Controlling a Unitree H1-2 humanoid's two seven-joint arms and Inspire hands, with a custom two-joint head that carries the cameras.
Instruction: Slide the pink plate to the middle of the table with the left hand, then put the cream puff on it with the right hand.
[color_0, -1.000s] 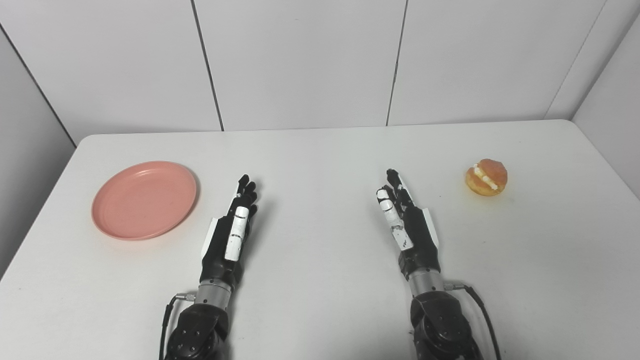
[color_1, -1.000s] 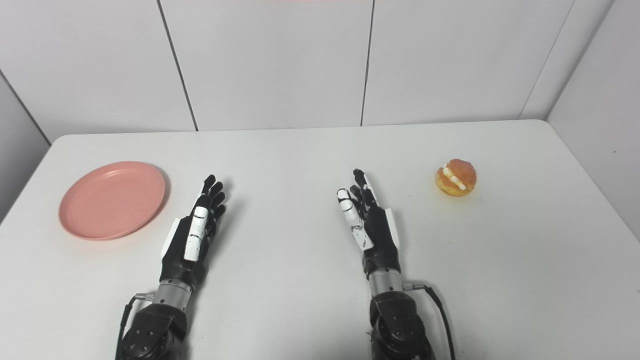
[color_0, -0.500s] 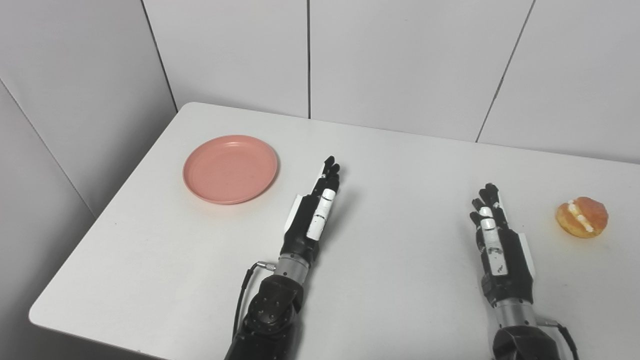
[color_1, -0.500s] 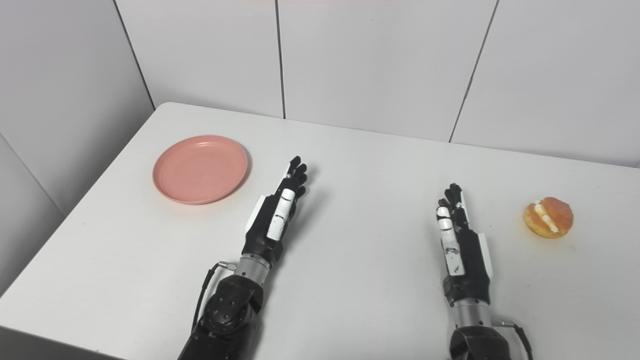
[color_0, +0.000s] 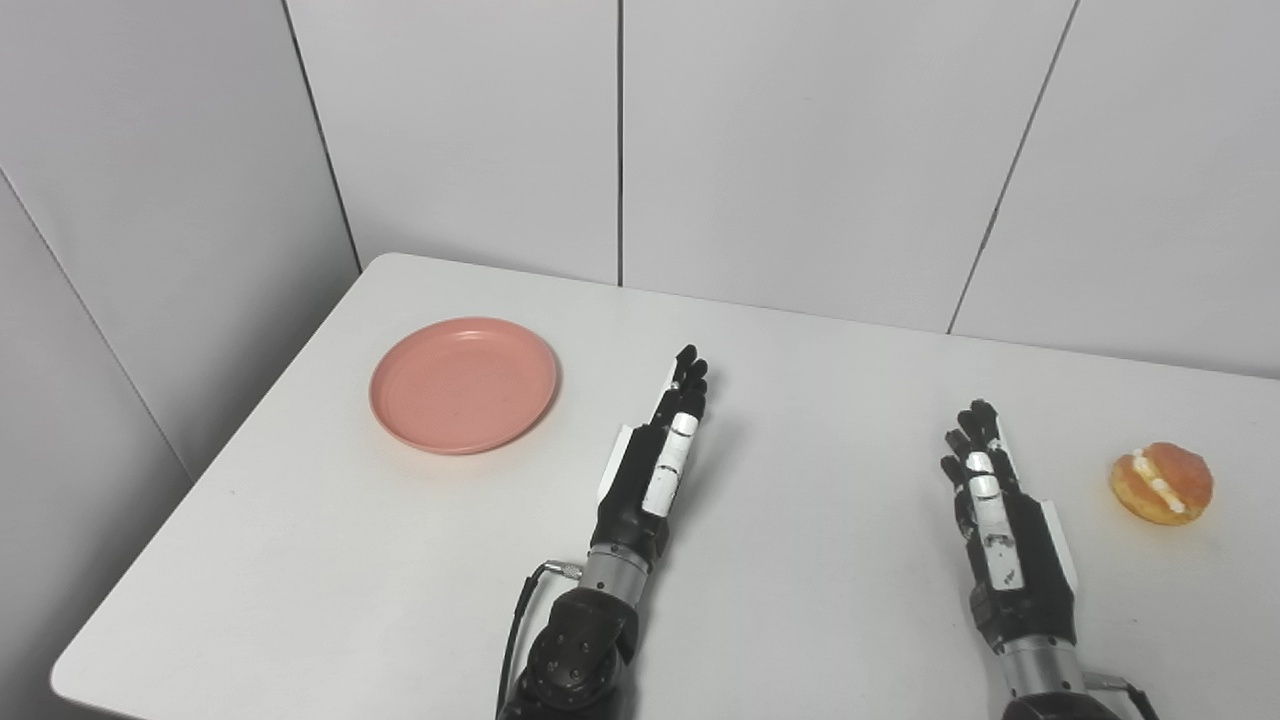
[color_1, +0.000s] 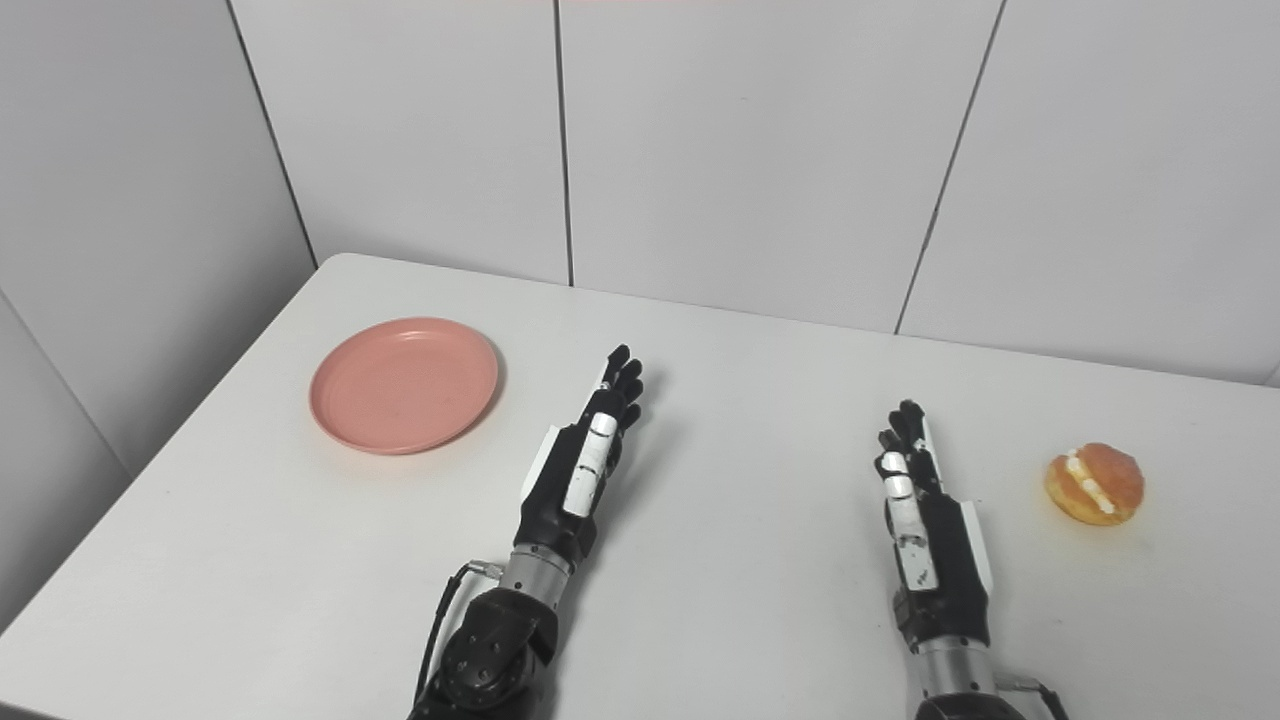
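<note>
Plate: the round, shallow pink plastic plate (color_0: 463, 385) is lying flat at the left of the white table (color_0: 800, 560), near the left edge and well apart from the middle; nothing is sitting on it.
Left hand: the black-and-white left hand (color_0: 655, 465) is hovering or resting low over the table to the right of the plate, fingers extended and close together, grasping nothing and not touching the plate.
Right hand: the right hand (color_0: 1000, 520) is waiting further right, fingers likewise straight and released, holding nothing (edge-on to the camera).
Cream puff: the golden-brown round cream puff with a white cream seam (color_0: 1161, 483) is sitting on the table right of the right hand, near but apart from it.
Stage, as judged: the slide is not yet beginning; the plate is awaiting first contact.
Risk one: fingers pressing on the raised rim are likely tipping the plate instead of dragging it.
Risk two: a sideways reach is possibly nudging the plate toward the nearby left edge.
Risk three: an over-firm grasp is likely crushing the puff and squeezing out cream.
Unclear: whether either palm is touching the table cannot be told; the right forearm is cut off at the bottom edge.
</note>
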